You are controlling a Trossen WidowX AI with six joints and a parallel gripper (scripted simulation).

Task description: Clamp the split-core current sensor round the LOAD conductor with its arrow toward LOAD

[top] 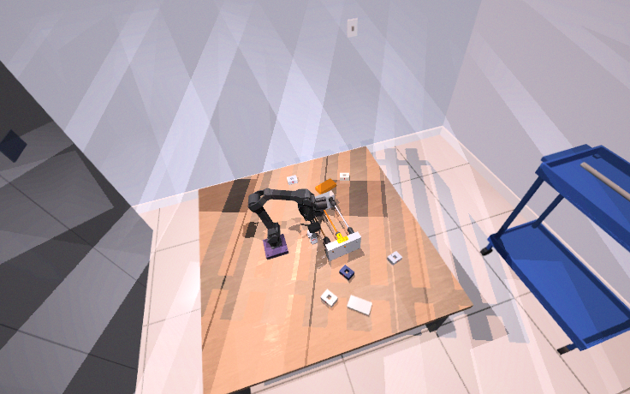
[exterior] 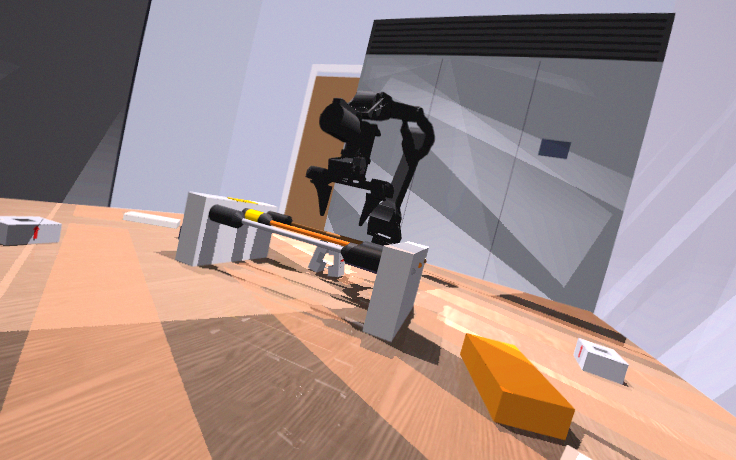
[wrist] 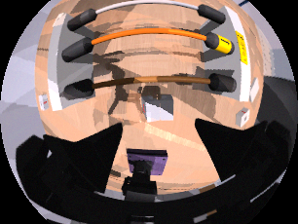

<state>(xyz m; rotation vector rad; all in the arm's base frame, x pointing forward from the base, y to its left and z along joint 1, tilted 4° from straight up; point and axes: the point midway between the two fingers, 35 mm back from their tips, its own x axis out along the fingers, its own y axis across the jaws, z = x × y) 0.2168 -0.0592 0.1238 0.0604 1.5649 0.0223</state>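
Observation:
The open white sensor stands on the table on the arm-base side of the conductors, its jaws apart. A small red mark shows on it; its arrow direction cannot be told. The orange middle conductor carries a yellow marker sleeve at one end. A brown conductor and a pale one run either side of it. My gripper is open and empty, fingers pointing down above the sensor, which shows between the fingertips in the wrist view.
Two grey-white end blocks hold the conductors. An orange block lies beyond one end. A dark blue ring-shaped block, a white slab and several white holed blocks lie around. The purple base plate is near the sensor.

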